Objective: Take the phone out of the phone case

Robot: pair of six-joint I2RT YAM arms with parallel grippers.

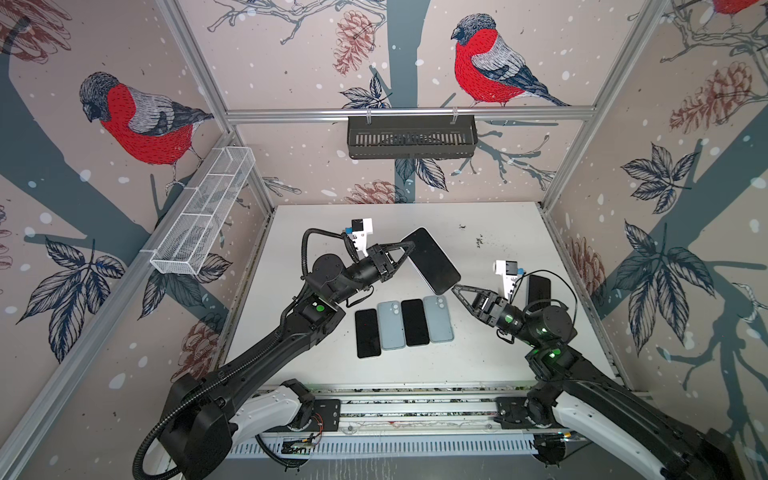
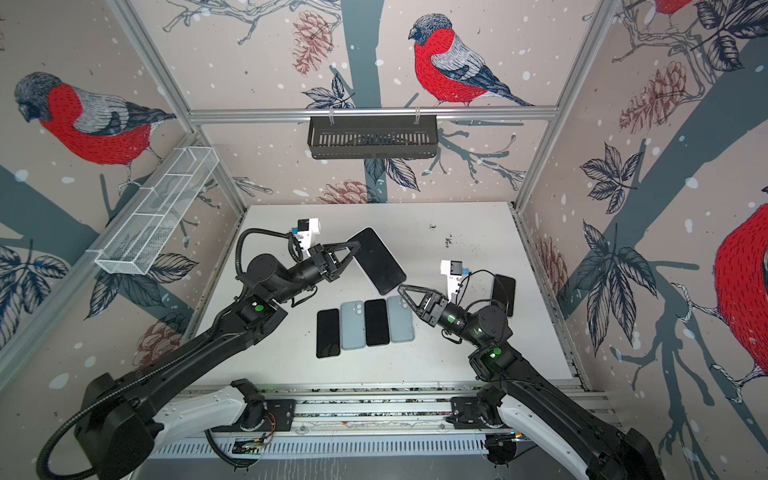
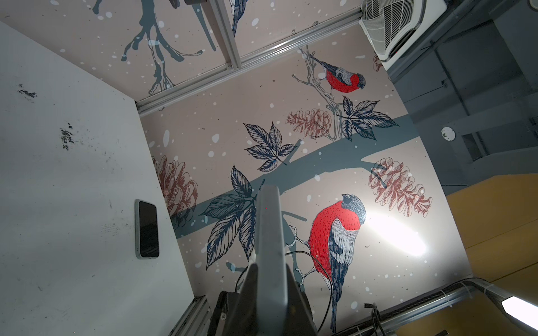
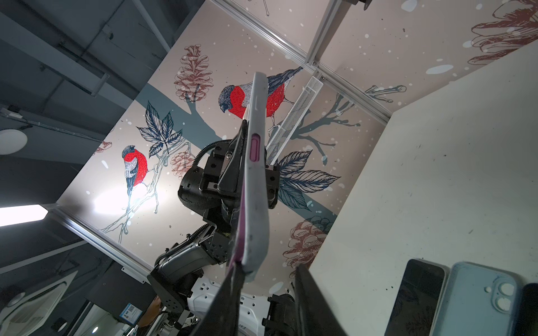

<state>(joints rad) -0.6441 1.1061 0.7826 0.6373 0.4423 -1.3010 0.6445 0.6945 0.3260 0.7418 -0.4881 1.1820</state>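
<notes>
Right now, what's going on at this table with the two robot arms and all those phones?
The left hand is shut on a cased phone, holding it tilted above the table. The right hand, jaws apart, sits at its near corner, seemingly ready to work the case off; the phone is not out yet. A row of four phones and cases lies below, another phone beside the right arm.

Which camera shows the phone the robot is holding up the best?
The top views win: both show the held phone whole, dark screen showing, its edge pinched by the left hand. The wrist views catch it only edge-on, as a thin strip; the right wrist view shows pink peeking out of the grey case.
</notes>
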